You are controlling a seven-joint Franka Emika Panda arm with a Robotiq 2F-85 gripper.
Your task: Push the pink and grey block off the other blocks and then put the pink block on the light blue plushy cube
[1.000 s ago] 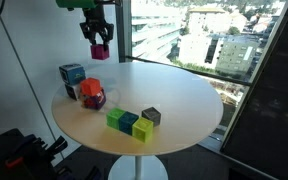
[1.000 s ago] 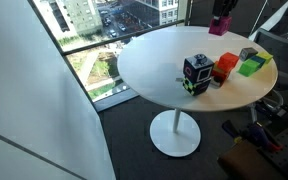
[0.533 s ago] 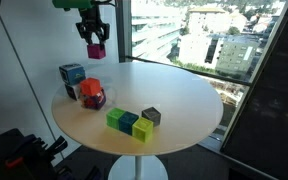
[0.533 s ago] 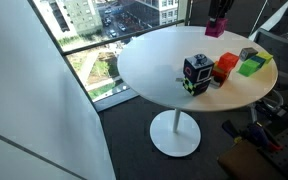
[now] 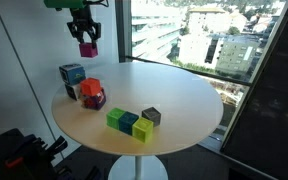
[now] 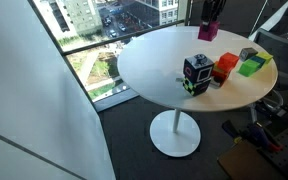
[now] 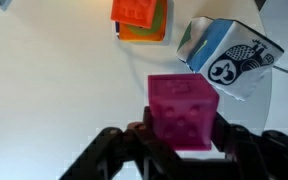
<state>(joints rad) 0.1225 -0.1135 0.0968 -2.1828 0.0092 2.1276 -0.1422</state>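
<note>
My gripper [image 5: 87, 38] is shut on the pink block [image 5: 88, 49] and holds it high above the table, a little beyond the light blue plushy cube [image 5: 72, 73]. In the wrist view the pink block [image 7: 184, 108] sits between my fingers [image 7: 234, 135], with the plushy cube [image 7: 229, 55] above and right of it. The green [image 5: 115, 118], teal [image 5: 129, 123] and yellow-green [image 5: 143, 130] blocks stand in a row near the table's front. The grey block [image 5: 151, 116] lies on the table beside them. The held block [image 6: 206, 32] and the plushy cube [image 6: 197, 73] also show in an exterior view.
A red-orange and purple soft object [image 5: 91, 93] stands right next to the plushy cube; it also shows in the wrist view [image 7: 139, 17]. The round white table [image 5: 184, 100] stands by a large window. Dark equipment lies on the floor [image 5: 19, 150].
My gripper has carried the pink block sideways in the air, closer to the plushy cube. The things on the table have not moved.
</note>
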